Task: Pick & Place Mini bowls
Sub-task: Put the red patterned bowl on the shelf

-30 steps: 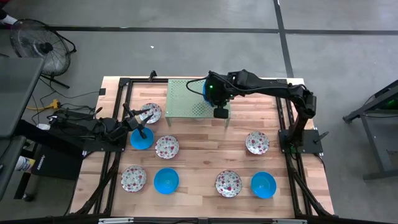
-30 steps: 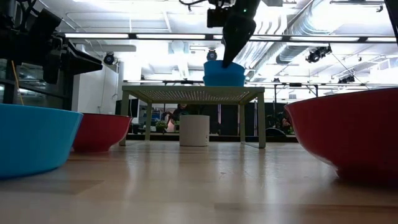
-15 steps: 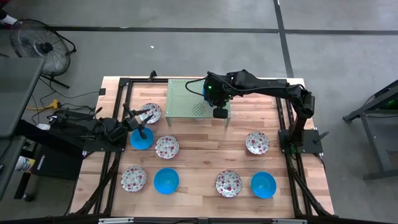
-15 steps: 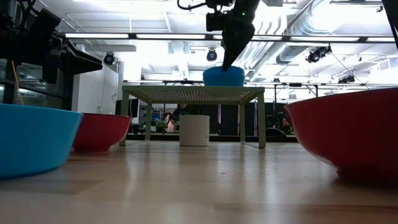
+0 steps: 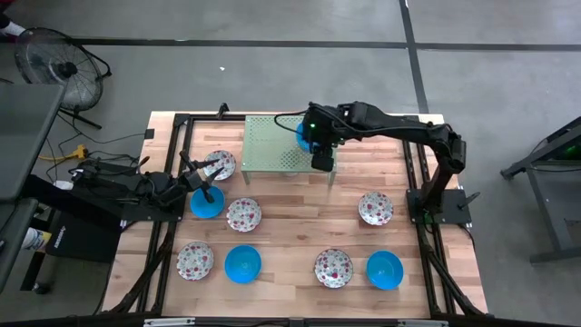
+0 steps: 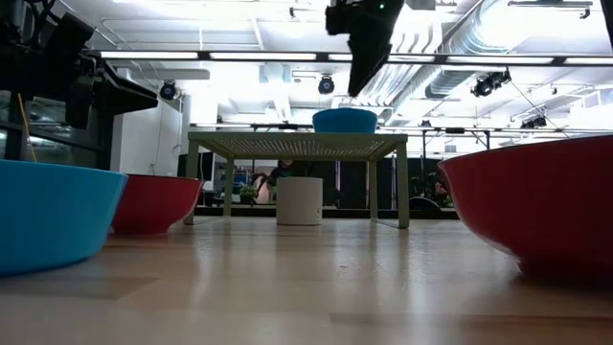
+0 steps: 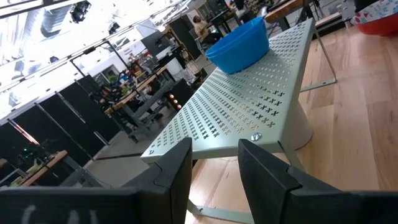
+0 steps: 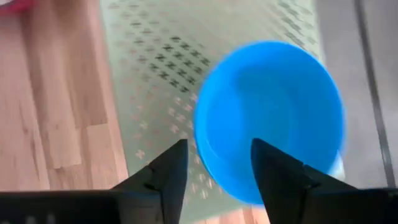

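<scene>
Placing is the step in hand, judged from how things lie now. Going from left to right in the high view, the left gripper (image 5: 201, 186) waits at the left-centre of the frame, over a solid bright blue round bowl (image 5: 207, 203) on the wooden table (image 5: 300, 204). Its fingers (image 7: 268, 167) stand apart with nothing between them. Around it, white round bowls with red-pink floral speckle and other blue ones lie spread on the wood toward the lower part of the frame.

At the upper centre stands the pale green perforated metal rack (image 5: 270, 145). On its right part sits one more solid blue mini bowl (image 6: 345, 120); the low view shows it resting flat on the rack top.

Above this bowl hangs the right gripper (image 5: 320, 150), with the fingers (image 8: 165, 171) spread and not touching the bowl, so it seems to be released.

For the next move, I think the right arm should rise clear of the rack and go to another bowl, perhaps the floral one (image 5: 375, 208) at the right-centre. It needs a careful grip on the thin rim.
</scene>
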`<state>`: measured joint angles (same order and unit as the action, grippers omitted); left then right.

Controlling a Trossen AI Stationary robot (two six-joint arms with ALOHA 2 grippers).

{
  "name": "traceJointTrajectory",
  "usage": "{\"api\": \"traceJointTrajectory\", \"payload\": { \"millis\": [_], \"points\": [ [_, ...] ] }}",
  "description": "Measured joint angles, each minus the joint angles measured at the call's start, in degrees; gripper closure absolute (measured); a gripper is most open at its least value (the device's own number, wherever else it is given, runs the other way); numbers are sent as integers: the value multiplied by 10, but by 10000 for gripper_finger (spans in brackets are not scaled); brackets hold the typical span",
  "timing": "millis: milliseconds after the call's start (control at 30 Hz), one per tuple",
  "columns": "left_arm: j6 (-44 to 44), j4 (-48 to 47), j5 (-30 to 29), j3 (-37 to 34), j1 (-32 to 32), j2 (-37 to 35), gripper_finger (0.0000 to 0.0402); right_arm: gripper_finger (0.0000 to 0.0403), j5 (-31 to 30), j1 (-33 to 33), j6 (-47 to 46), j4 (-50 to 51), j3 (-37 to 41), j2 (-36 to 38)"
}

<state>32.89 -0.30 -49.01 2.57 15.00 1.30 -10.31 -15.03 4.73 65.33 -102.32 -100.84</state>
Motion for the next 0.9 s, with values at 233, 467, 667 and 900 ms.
{"api": "traceJointTrajectory", "payload": {
  "millis": [233,467,667,900],
  "points": [
    [0,0,0,0,0,0,275,236,5,4,-157,130,0,27],
    [0,0,0,0,0,0,275,255,40,21,-299,231,0,50],
    [0,1,0,0,0,0,275,256,55,39,-361,229,38,79],
    [0,1,0,0,0,0,275,255,129,64,-470,96,275,190]
  ]
}}
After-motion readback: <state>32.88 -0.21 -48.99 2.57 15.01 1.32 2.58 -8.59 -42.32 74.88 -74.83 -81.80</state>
